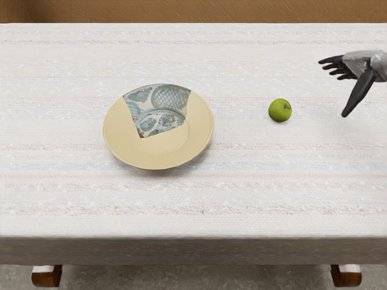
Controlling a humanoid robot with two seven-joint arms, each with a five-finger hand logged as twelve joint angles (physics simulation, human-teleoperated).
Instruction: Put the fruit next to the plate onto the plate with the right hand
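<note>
Right hand enters at the upper right edge, arm cut off by the frame; fingers spread, gripping nothing, well apart from the fruit. Green apple sits on the table to the right of the plate, between plate and hand, touching neither. Plate's cream face shows only a blue-grey patterned wedge on its far side, detail hard to read.
</note>
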